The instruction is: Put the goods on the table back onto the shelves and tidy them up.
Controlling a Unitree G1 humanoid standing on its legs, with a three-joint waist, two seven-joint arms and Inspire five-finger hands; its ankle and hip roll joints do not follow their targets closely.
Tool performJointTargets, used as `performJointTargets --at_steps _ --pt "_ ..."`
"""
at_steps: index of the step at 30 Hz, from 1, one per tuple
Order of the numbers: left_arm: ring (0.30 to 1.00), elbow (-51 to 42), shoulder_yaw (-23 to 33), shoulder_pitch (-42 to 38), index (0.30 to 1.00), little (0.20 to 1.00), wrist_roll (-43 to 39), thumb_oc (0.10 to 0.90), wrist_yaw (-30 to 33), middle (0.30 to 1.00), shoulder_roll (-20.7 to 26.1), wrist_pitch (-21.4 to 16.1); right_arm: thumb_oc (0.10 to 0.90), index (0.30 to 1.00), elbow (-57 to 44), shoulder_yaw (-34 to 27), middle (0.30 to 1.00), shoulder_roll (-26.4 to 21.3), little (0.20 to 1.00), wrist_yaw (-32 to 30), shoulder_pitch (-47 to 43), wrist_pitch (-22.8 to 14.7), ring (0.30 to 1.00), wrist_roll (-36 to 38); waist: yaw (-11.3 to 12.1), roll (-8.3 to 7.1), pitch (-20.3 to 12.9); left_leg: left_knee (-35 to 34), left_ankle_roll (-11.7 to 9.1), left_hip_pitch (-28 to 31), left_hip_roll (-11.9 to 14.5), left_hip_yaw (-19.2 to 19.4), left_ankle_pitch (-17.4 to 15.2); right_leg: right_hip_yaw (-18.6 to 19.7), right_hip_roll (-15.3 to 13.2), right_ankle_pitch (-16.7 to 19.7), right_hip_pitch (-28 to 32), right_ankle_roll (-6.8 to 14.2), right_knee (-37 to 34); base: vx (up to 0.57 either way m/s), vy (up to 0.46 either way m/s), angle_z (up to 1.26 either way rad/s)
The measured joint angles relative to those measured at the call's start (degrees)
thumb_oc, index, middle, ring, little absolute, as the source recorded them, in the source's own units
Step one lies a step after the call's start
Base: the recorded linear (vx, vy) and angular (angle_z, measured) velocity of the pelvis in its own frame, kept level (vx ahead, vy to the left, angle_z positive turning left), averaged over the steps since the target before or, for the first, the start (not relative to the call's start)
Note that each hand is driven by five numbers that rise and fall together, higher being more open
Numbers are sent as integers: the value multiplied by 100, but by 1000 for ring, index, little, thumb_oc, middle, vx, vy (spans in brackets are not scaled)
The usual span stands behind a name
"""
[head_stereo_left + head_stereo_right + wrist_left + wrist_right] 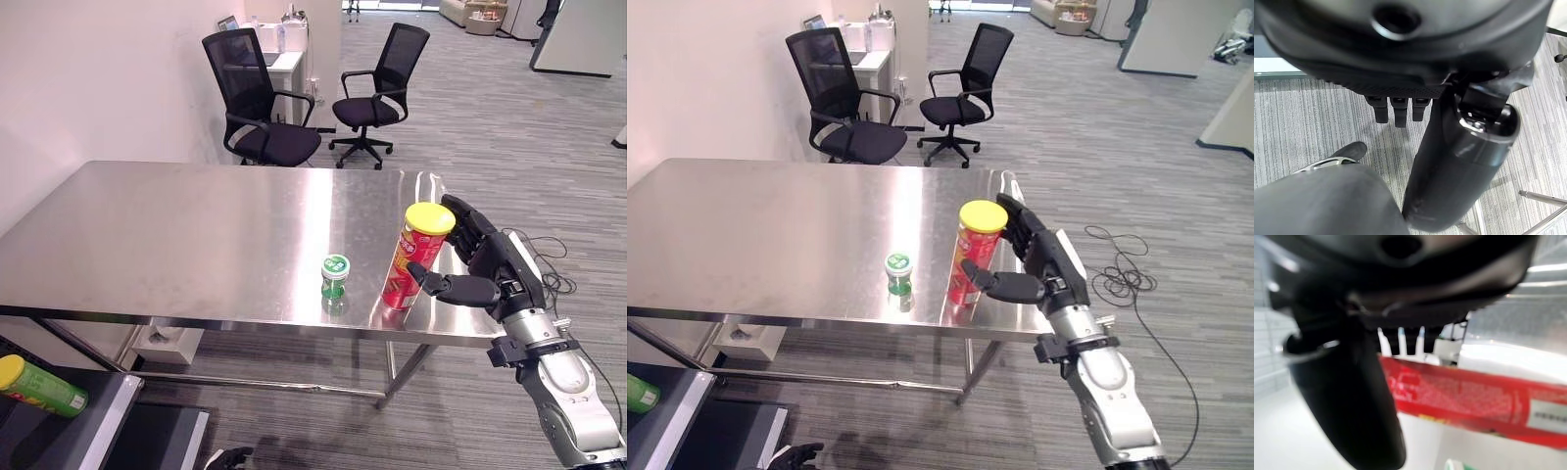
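While the red tube-shaped can with its yellow lid stands upright near the front edge of the steel table, the step in hand is judged to be the taking hold of this can, the first move toward carrying it to the shelves. The can is flanked by the right hand: the thumb is stretched across the near side of the can low down, and the fingers are spread behind its upper part, only lightly curved. In the right wrist view the can is seen lying across the space between thumb and fingers, but a firm closure is not shown, so the hand is judged to be open around the can and not yet clamped on it; whether the thumb touches it cannot be told. For the next move, a closing of fingers and thumb on the can's body is called for, then a straight lift so that it is not tipped. Just beside the can, toward the robot's left, a small green-lidded jar waits on the table. A green can lies on a dark surface at the lower left. The left hand hangs over the carpet, fingers relaxed and empty.
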Motion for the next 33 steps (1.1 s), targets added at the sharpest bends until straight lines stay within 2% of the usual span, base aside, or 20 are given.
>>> performJointTargets --at_steps 2,3,5,9,11,23,29,33 --pt "900 69 70 12 900 900 -13 800 9 900 -45 -19 800 900 45 -65 900 -878 900 150 -120 10 900 459 25 52 -16 -5 1 -22 -33 -46 0 -31 -42 3 17 8 0 16 3 11" --pt "900 26 70 71 900 900 -106 800 16 900 -12 -10 800 900 242 -167 900 -1060 900 141 -411 -36 900 691 10 27 -16 -1 0 5 -29 -58 1 -39 -31 6 48 6 0 6 4 8" --pt "900 -95 -7 160 900 900 -214 800 4 900 33 -14 800 900 697 -204 900 -949 900 -193 -1181 -187 900 1045 23 -24 -50 -2 -14 3 -11 -79 10 -64 7 1 56 11 0 5 7 7" --pt "900 -98 -34 116 900 900 -338 800 -5 900 1 -27 800 900 233 -175 900 -854 900 -179 -1339 -228 900 1043 301 -2 -61 0 -38 -20 -2 -120 25 -146 28 -9 77 5 0 19 14 10" --pt "900 -107 -61 104 900 900 -344 800 -5 900 1 -28 800 900 277 -142 900 -846 900 -184 -1338 -227 900 992 343 -6 -59 0 -37 -36 -13 -199 26 -175 0 -9 93 6 0 11 17 13" --pt "900 -161 -28 133 900 900 -451 800 -25 900 33 -13 800 900 271 -133 900 -968 900 -188 -1306 -208 900 600 287 -49 -32 0 -36 -66 -19 -234 27 -183 -16 -13 78 11 -1 2 3 1" --pt "900 -172 85 150 900 900 -460 800 -102 900 36 -11 800 900 229 -648 900 -1069 900 -181 -963 -206 900 561 245 -72 -15 1 -36 -87 -20 -238 27 -184 -21 -27 55 32 -1 4 -10 2" --pt "900 -169 73 163 900 900 -449 800 -119 900 39 1 800 900 229 -658 900 -1069 900 -176 -959 -206 900 556 132 -48 -2 1 -36 -80 -18 -224 27 -169 -11 -27 51 32 -1 0 -2 -1"
